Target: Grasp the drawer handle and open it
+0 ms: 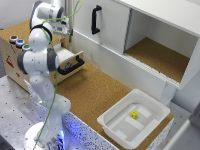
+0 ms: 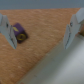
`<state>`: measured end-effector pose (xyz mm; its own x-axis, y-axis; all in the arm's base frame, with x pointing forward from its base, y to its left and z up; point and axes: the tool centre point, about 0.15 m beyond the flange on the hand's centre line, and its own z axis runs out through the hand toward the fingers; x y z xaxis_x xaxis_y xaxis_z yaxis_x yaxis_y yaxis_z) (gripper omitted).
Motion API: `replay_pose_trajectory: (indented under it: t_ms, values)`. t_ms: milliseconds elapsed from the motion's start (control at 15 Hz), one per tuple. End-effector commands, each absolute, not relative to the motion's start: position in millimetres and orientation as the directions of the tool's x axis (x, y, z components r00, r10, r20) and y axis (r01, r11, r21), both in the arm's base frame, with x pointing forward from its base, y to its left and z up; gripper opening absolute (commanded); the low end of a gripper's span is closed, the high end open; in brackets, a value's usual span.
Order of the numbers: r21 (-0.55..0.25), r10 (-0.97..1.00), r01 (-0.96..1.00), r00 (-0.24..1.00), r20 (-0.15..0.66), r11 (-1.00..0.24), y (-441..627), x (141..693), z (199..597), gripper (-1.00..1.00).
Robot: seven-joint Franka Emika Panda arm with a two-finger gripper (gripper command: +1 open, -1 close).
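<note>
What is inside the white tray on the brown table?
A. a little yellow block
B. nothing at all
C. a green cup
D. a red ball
A: in the exterior view, the white tray holds one little yellow block near its middle, and nothing else shows inside it.

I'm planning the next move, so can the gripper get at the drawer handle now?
Probably yes. The drawer handle juts over bare cork counter with nothing in front, and the gripper is open and empty. The handle is absent from the wrist view, though.
</note>
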<state>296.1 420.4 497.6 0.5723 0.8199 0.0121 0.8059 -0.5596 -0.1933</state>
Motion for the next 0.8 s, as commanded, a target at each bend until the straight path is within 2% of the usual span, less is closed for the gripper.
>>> replay_pose_trajectory:
  t_ms: [0, 200, 267, 333, 733]
  values:
    - [-0.087, 0.932, 0.935, 0.327, -0.157, -0.343, 515, 232, 545, 1.00]
    - [-0.070, 0.964, 0.966, 0.241, -0.114, -0.250, 543, 192, 546, 1.00]
    - [-0.019, 0.968, 0.970, 0.238, -0.085, -0.240, 556, 179, 544, 1.00]
    - [-0.012, 0.974, 0.977, 0.209, -0.089, -0.211, 567, 170, 540, 1.00]
    - [-0.056, 0.982, 0.983, 0.173, -0.078, -0.177, 619, 154, 532, 1.00]
